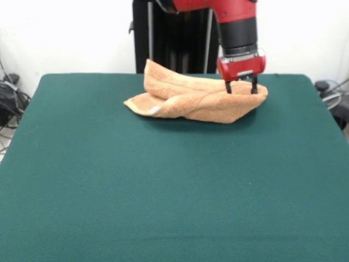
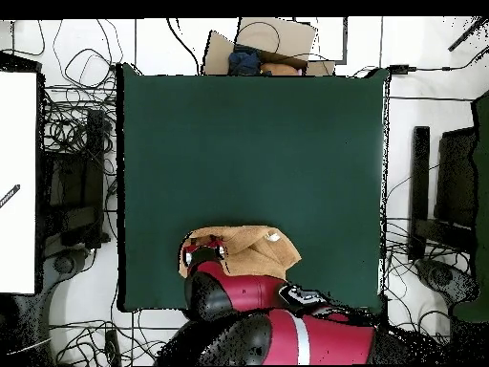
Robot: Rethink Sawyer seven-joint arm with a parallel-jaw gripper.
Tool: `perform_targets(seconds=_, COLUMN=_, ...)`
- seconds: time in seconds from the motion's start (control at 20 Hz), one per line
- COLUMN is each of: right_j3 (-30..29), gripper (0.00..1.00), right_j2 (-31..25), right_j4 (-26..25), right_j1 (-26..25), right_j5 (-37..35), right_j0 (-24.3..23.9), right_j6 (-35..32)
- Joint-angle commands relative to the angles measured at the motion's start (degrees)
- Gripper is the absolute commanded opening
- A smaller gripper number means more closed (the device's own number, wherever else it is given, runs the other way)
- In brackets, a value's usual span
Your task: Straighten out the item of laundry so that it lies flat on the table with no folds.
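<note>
The item of laundry (image 1: 191,101) is a light orange-tan towel, folded over itself in a crumpled heap at the far middle of the green table (image 1: 163,191). A white label (image 1: 154,111) shows at its lower left fold. My gripper (image 1: 241,88) hangs over the towel's right end, open, with its two dark fingertips (image 1: 228,87) at the cloth's top surface and nothing clamped between them. In the overhead view the towel (image 2: 253,250) lies near the table's (image 2: 248,143) bottom edge, and the gripper (image 2: 203,254) covers its left end.
Tangled cables (image 2: 76,124) lie on the floor around the table. A cardboard box (image 2: 263,43) sits beyond the top edge, a white panel (image 2: 19,182) at the left, dark equipment (image 2: 449,191) at the right. The arm's red body (image 2: 287,330) overhangs the bottom edge.
</note>
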State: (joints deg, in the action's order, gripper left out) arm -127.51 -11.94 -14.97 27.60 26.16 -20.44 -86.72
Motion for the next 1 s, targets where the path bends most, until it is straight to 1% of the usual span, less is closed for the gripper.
perform_targets(seconds=0.05, right_j3=6.6, gripper=1.0, right_j2=-3.0, right_j4=3.9, right_j1=-3.8, right_j5=6.5, right_j0=1.4, right_j6=-16.0)
perform_targets(seconds=0.25, right_j3=6.5, gripper=1.0, right_j2=-4.1, right_j4=2.4, right_j1=-3.6, right_j5=7.6, right_j0=1.7, right_j6=-15.1)
perform_targets(seconds=0.4, right_j3=5.7, gripper=1.0, right_j2=-4.0, right_j4=3.1, right_j1=-4.0, right_j5=7.6, right_j0=2.4, right_j6=-15.3)
perform_targets(seconds=0.55, right_j3=4.4, gripper=1.0, right_j2=-4.7, right_j4=5.0, right_j1=-5.1, right_j5=3.9, right_j0=2.0, right_j6=-16.4)
perform_targets(seconds=0.75, right_j3=2.4, gripper=1.0, right_j2=-4.6, right_j4=7.6, right_j1=-5.5, right_j5=3.9, right_j0=2.5, right_j6=-18.4)
perform_targets(seconds=0.85, right_j3=0.7, gripper=1.0, right_j2=-4.1, right_j4=9.8, right_j1=-4.6, right_j5=4.2, right_j0=3.7, right_j6=-19.3)
perform_targets(seconds=1.0, right_j3=-3.7, gripper=1.0, right_j2=-3.4, right_j4=15.0, right_j1=-2.4, right_j5=4.1, right_j0=6.7, right_j6=-21.9)
